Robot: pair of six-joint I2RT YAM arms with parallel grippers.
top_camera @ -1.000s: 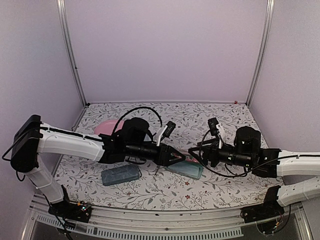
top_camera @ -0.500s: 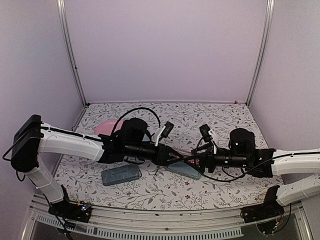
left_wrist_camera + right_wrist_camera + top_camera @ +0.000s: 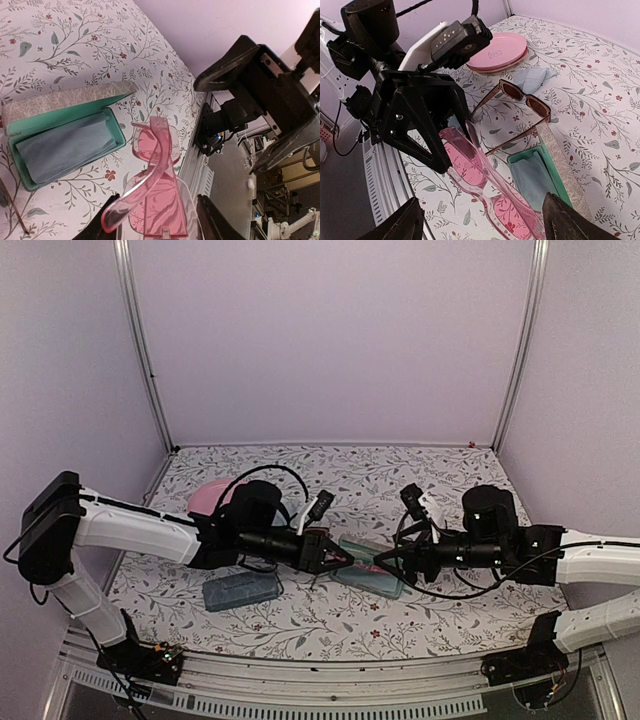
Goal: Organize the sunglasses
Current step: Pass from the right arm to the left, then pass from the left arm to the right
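Nearest the arms, at about 7 o'clock on the table (image 3: 300,625), lies a blue-grey case (image 3: 241,590) with its lid shut. Nothing touches it. A little farther in, near the middle, an open case (image 3: 75,112) lies flat with its green inside facing up and a pale blue cloth (image 3: 60,147) tucked in it, so it looks ready to take a pair of glasses. Just above it the left pincer (image 3: 338,555) reaches in from 9 o'clock. It is partly closed on the pink sunglasses (image 3: 157,200) and holds them up off the table, over the near end of the open case. My guess is that it keeps them in the air so the other arm can get at them. The right pincer (image 3: 385,560) comes from 3 o'clock and points straight at them. Its two fingers are spread wide with nothing between them, one on each side of the pink frame, maybe to take it or fold it. Farther back, the brown sunglasses (image 3: 520,102) lie on the table with their arms open, not yet put away. Just past them is another blue cloth (image 3: 532,77). Farthest off, at about 10 o'clock, sits a pink plate (image 3: 497,50).
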